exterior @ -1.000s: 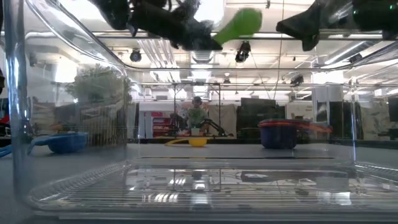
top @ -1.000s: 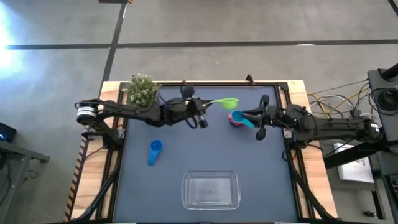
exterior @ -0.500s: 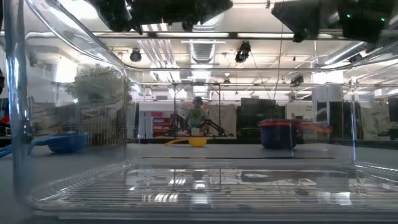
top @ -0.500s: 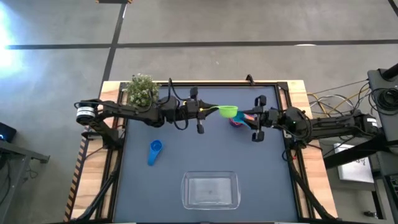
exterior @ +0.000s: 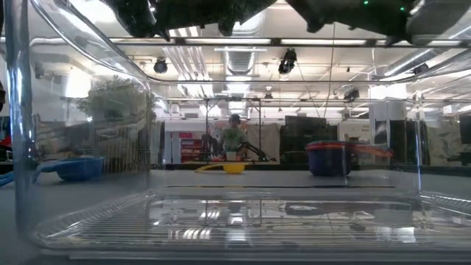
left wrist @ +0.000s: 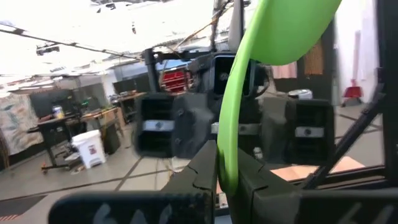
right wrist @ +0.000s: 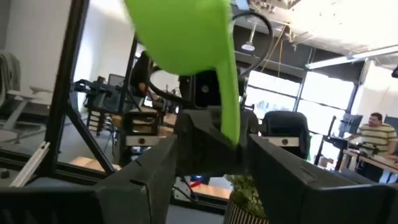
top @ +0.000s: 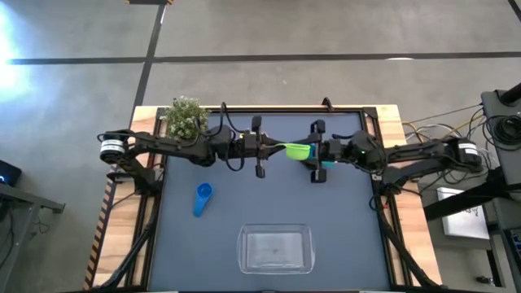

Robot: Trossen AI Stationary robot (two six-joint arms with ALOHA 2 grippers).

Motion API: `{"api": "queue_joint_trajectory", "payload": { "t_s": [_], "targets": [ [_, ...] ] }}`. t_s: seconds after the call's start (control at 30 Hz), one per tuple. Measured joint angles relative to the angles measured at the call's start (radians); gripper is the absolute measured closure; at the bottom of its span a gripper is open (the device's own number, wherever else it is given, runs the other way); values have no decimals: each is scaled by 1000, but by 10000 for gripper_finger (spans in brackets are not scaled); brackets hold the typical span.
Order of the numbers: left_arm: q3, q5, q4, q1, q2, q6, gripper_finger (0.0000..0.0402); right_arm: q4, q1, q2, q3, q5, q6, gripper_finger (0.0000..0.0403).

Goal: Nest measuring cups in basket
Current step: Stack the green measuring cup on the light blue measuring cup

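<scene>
The green measuring cup (top: 299, 150) hangs in the air over the far middle of the table. My left gripper (top: 275, 149) is shut on its handle. My right gripper (top: 317, 152) is open and faces it from the right; its fingers stand on either side of the green bowl (right wrist: 180, 31) without visibly touching it. A stack of dark blue, red and orange cups (exterior: 331, 158) rests on the table below my right gripper. The blue cup (top: 203, 196) lies to the left, and the yellow cup (exterior: 234, 168) sits far back. The clear basket (top: 275, 248) stands at the near edge. My left gripper pinches the green cup's flat handle (left wrist: 222, 163) between its two fingers, near the handle's free end. The fingers lie level and come from the table's left, along the handle. The cup is lifted clear, with its bowl (left wrist: 292, 28) pointing toward my right gripper.
A small potted plant (top: 186, 118) stands at the far left corner. The table's dark frame runs along its edges. Open dark mat lies between the blue cup and the basket and to the basket's right. A person (right wrist: 373, 134) sits in the room beyond.
My right gripper has moved toward the table's left until its open fingers face the green cup. My left gripper has turned at the wrist and raised the green cup, which has left the top of the low view.
</scene>
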Motion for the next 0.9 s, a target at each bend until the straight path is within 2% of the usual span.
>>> {"api": "queue_joint_trajectory", "payload": {
  "t_s": [0.27, 0.67, 0.9],
  "targets": [
    [0, 39, -8, -2, 0, -3, 402, 72, -1, 111, 56, -52, 26, 265],
    [0, 28, -56, 0, 2, 0, 401, 74, 0, 85, 59, -59, 57, 310],
    [-1, 33, -58, 0, 2, 0, 401, 68, -1, 99, 59, -52, 53, 377]
  ]
}}
